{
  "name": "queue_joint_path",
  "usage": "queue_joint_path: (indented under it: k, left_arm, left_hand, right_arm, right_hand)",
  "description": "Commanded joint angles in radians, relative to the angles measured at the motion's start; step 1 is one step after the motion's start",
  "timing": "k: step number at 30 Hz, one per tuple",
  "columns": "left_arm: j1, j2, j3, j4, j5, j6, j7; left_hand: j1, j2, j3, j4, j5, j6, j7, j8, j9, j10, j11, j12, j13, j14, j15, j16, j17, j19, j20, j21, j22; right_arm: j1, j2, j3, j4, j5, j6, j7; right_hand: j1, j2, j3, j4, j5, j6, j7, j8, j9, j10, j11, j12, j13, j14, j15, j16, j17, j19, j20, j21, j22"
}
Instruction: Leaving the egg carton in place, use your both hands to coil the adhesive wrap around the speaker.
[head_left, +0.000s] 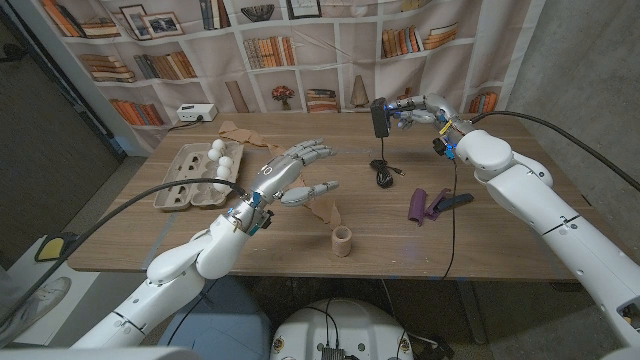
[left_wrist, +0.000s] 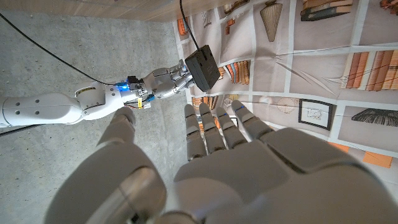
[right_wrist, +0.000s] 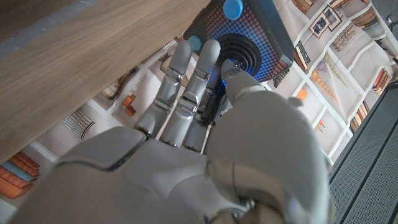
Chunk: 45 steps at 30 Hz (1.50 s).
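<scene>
Standing near the table's (head_left: 500, 255) front edge: small tan roll of adhesive wrap (head_left: 342, 241), loose strip just beside left hand (head_left: 290, 175), fingers spread, holding nothing. Farther back, above far edge: right hand (head_left: 415, 110) gripping black boxy speaker (head_left: 380, 117), lifted, cable dangling.

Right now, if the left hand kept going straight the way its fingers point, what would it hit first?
Probably the speaker held up by the right hand: in the left wrist view the left hand points its fingers toward it. Depth is unclear, so it may pass beside it.
</scene>
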Motion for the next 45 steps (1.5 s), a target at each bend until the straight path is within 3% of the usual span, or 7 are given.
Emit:
queue_joint_path:
  k: [1, 7, 18, 27, 37, 40, 45]
  left_arm:
    - [-0.007, 0.007, 0.003, -0.004, 0.04, -0.011, 0.002]
    - [-0.011, 0.017, 0.006, -0.006, 0.065, -0.011, -0.012]
    - [-0.022, 0.018, 0.018, 0.007, 0.091, -0.024, -0.009]
    - [-0.037, 0.025, 0.03, 0.008, 0.116, -0.036, -0.018]
    - [-0.056, 0.028, 0.055, 0.01, 0.164, -0.048, -0.025]
    - [-0.059, 0.026, 0.062, 0.014, 0.177, -0.057, -0.014]
    - [-0.06, 0.03, 0.071, 0.003, 0.206, -0.057, -0.028]
  left_hand:
    - [0.009, -0.007, -0.009, 0.002, 0.001, -0.005, -0.005, -0.003, 0.005, -0.006, -0.006, -0.005, 0.006, 0.034, 0.004, 0.01, 0.002, 0.012, 0.011, 0.007, 0.003]
    - [0.003, -0.012, -0.016, 0.007, 0.002, -0.003, -0.008, -0.002, 0.006, 0.03, -0.006, 0.008, 0.007, 0.086, -0.026, 0.017, 0.003, 0.02, 0.009, 0.007, 0.003]
    - [-0.021, -0.021, -0.032, 0.018, 0.005, 0.015, -0.018, 0.004, 0.007, 0.095, -0.01, 0.026, 0.008, 0.186, -0.05, 0.033, 0.004, 0.035, 0.009, 0.006, 0.003]
    - [-0.016, -0.032, -0.037, 0.011, 0.01, 0.023, -0.022, 0.006, 0.006, 0.105, -0.017, 0.022, 0.007, 0.181, -0.048, 0.012, 0.0, 0.076, -0.005, 0.016, 0.002]
    - [0.001, -0.037, -0.035, 0.001, 0.016, 0.033, -0.027, 0.008, 0.006, 0.114, -0.022, 0.021, 0.006, 0.178, -0.055, 0.002, -0.001, 0.066, -0.007, 0.007, 0.001]
    - [0.02, -0.053, -0.04, -0.003, 0.024, -0.09, -0.043, -0.031, 0.004, 0.118, -0.025, 0.013, 0.006, 0.183, -0.056, -0.01, -0.002, 0.062, -0.006, 0.0, 0.0]
    - [0.027, -0.054, -0.041, -0.002, 0.026, -0.126, -0.046, -0.028, 0.004, 0.11, -0.023, 0.008, 0.009, 0.181, -0.056, -0.015, -0.001, 0.057, -0.002, -0.004, 0.001]
  right_arm:
    - [0.007, 0.007, -0.003, 0.022, 0.0, 0.004, 0.004]
    - [0.016, 0.012, -0.008, 0.036, -0.003, 0.007, 0.006]
    - [0.023, 0.019, -0.01, 0.056, -0.003, 0.009, 0.009]
    - [0.022, 0.021, -0.007, 0.072, 0.0, 0.008, 0.013]
    - [0.021, 0.018, 0.002, 0.078, 0.002, 0.014, 0.015]
    - [0.024, 0.017, -0.001, 0.08, -0.001, 0.014, 0.017]
    - [0.026, 0.018, -0.004, 0.081, -0.003, 0.012, 0.018]
  right_hand:
    - [0.025, 0.034, 0.039, 0.033, 0.006, 0.006, 0.004, 0.0, -0.001, 0.058, 0.016, 0.003, 0.08, 0.01, -0.053, -0.001, 0.002, -0.002, -0.087, 0.006, 0.0]
    - [0.024, 0.034, 0.039, 0.034, 0.005, 0.006, 0.003, -0.001, -0.001, 0.057, 0.017, 0.002, 0.082, 0.011, -0.053, -0.002, 0.002, -0.003, -0.088, 0.008, 0.0]
    - [0.024, 0.034, 0.04, 0.033, 0.005, 0.005, 0.004, -0.001, -0.001, 0.055, 0.017, 0.0, 0.084, 0.011, -0.053, -0.005, 0.003, -0.005, -0.087, 0.013, -0.001]
    - [0.023, 0.033, 0.04, 0.033, 0.005, 0.006, 0.004, -0.001, -0.001, 0.061, 0.016, -0.003, 0.081, 0.012, -0.053, -0.009, 0.001, -0.005, -0.088, 0.017, -0.001]
    - [0.024, 0.032, 0.04, 0.032, 0.005, 0.008, 0.003, -0.001, -0.001, 0.062, 0.017, -0.006, 0.081, 0.013, -0.053, -0.011, 0.001, -0.006, -0.088, 0.02, -0.002]
    - [0.024, 0.032, 0.04, 0.032, 0.005, 0.008, 0.003, 0.0, -0.001, 0.063, 0.018, -0.006, 0.08, 0.014, -0.053, -0.012, 0.001, -0.006, -0.089, 0.021, -0.002]
    - [0.023, 0.032, 0.04, 0.033, 0.005, 0.009, 0.005, 0.0, -0.002, 0.063, 0.017, -0.007, 0.081, 0.014, -0.053, -0.014, 0.0, -0.006, -0.089, 0.023, -0.002]
